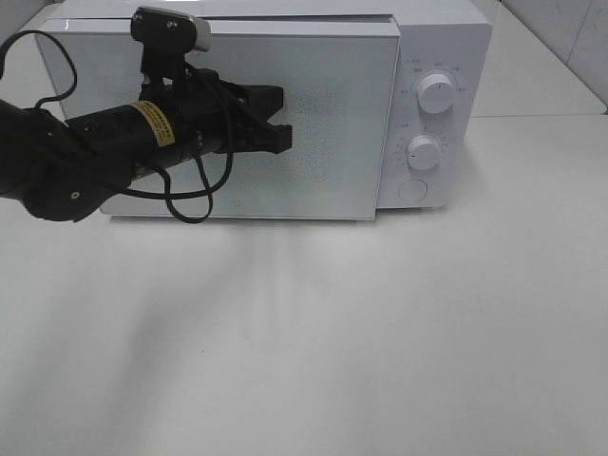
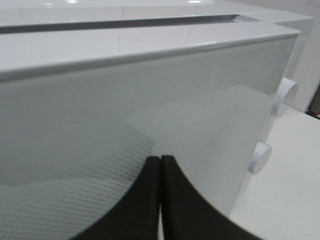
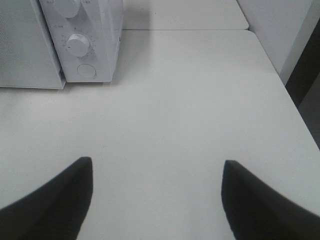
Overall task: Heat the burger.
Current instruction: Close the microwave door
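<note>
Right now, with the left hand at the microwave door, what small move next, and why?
Probably push the shut left hand forward on the door until it sits flush: the left wrist view shows a dark gap along the door's top edge, so it seems slightly ajar.

It looked like a robotics lab or test room rather than a home kitchen. A white microwave (image 1: 285, 104) stood on a plain white table (image 1: 332, 332), against a pale wall (image 1: 570, 38). A black robot arm (image 1: 76, 161) reached across the microwave's door, with a loose black cable (image 1: 169, 201) hanging from it and a small camera (image 1: 171, 28) mounted on top.
</note>
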Available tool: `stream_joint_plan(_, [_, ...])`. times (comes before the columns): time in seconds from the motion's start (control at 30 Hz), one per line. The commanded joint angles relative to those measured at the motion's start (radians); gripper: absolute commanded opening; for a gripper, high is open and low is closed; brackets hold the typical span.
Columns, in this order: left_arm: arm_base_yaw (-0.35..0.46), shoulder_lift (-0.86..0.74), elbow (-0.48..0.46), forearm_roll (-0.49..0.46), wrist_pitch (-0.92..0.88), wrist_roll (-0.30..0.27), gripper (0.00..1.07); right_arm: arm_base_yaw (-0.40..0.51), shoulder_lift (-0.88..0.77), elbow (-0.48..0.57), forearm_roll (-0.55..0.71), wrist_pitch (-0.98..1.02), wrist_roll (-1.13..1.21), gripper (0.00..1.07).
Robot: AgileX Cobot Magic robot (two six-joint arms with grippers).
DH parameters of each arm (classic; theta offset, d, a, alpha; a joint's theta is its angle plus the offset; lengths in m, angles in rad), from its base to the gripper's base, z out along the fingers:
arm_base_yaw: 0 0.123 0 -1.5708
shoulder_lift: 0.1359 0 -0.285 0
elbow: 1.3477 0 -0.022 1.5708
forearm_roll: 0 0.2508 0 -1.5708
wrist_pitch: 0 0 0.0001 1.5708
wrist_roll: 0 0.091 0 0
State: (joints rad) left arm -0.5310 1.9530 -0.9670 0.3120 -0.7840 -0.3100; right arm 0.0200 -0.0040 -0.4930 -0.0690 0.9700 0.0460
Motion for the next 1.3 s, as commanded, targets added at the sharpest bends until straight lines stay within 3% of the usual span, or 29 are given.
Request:
stream_joint_plan(0.03, [-0.004, 0.013, -0.043, -0.100, 0.020, 0.005, 0.00, -0.007, -0.030, 0.003, 0.004, -0.010, 0.003, 0.64])
stream_joint_plan(0.73, [-0.075, 0.088, -0.225, -0.153, 0.090, 0.008, 0.00, -0.007, -0.030, 0.003, 0.004, -0.010, 0.003, 0.64])
stream_joint_plan(1.3, [-0.099, 0.126, -0.315, -0.166, 0.109, 0.009, 0.00, -0.007, -0.030, 0.003, 0.003, -0.010, 0.005, 0.64])
